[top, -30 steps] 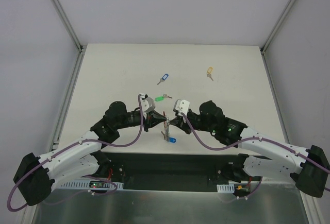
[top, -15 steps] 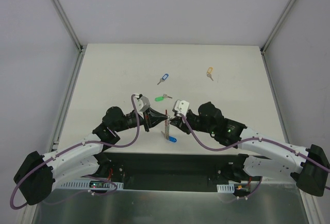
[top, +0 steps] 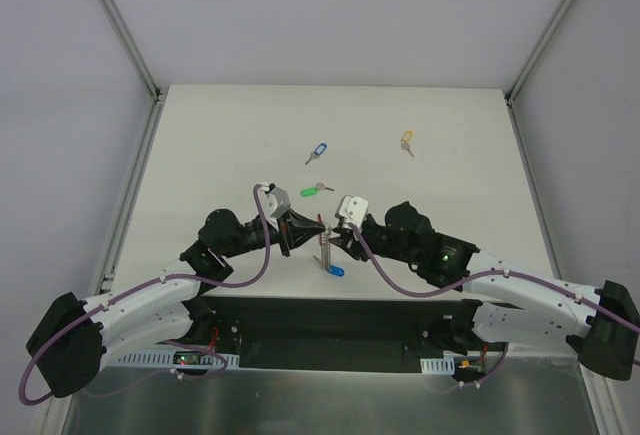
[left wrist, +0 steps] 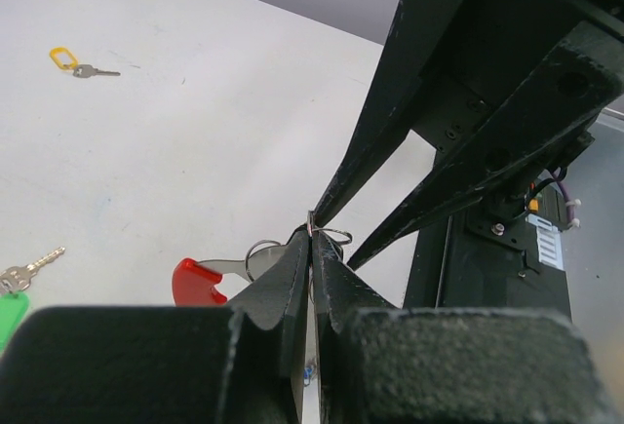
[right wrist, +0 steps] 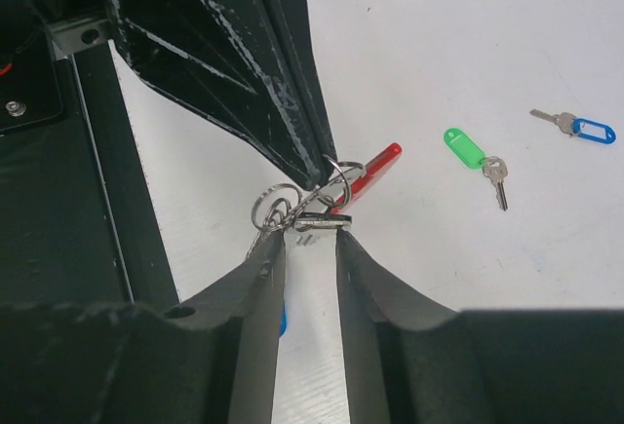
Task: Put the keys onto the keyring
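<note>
Grip, left: the left pincer (left wrist: 310,239) has its fingers pressed together, pinching a thin wire ring (left wrist: 333,236) at the very tips, just beside the red half of the keyring (right wrist: 378,164).
Grip, right: the right pincer (right wrist: 308,241) is opening, with a silver key (right wrist: 320,220) lying flat across its tips, nose to nose with the left pincer.
Keyring: it sits between the two pincers, near the middle of the near side of the desk (top: 220,135). It seems lifted, with its grey ribbed half hanging down and a blue tag (top: 337,272) below.
Slip risk: the left hold is on thin metal at the fingertips only. A small twist or pull from either side would likely let the wire ring spring free and drop.
Tangle risk: several wire loops crowd the tips, so the silver key could catch the wrong one. I cannot tell which loop it is entering.
Bump risk: the tips nearly touch, so any closing push would knock finger on finger.
Near side: the desk edge lies close behind the work, and a dropped piece might roll off there.
Far side: the green key (right wrist: 468,149) lies near. The blue key (right wrist: 585,130) is farther off and the yellow key (left wrist: 66,57) is far right, with bare desk between them for moving.
Left and right: the desk's side edges are well apart from the pincers.
</note>
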### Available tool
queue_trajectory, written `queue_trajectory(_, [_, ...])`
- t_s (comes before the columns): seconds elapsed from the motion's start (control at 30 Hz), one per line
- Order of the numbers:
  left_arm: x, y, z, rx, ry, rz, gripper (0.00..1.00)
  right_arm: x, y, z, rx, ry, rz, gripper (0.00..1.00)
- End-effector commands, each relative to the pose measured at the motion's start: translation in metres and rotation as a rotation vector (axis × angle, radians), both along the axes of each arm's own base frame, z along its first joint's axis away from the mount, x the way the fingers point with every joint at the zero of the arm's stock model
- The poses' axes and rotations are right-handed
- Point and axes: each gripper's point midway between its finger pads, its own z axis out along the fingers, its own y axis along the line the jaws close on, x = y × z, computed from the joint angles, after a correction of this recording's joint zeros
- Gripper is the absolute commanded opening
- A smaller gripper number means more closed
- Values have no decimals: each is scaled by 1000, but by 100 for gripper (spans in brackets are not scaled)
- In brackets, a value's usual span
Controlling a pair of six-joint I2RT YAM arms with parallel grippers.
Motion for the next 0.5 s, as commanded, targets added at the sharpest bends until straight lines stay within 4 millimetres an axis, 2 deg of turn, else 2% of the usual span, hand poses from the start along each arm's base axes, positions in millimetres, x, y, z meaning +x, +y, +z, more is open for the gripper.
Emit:
queue_trajectory(0.0, [0, -2, 20, -61, -64, 4, 0, -1, 6, 29, 88, -46, -5, 31])
queue_trajectory(0.17, [0, -3, 19, -55, -67, 6, 0, 2, 8, 36, 113, -64, -22, 32])
queue_trajectory(0.47, [-3, -3, 21, -55, -73, 2, 0, 10, 6, 35, 123, -78, -74, 31])
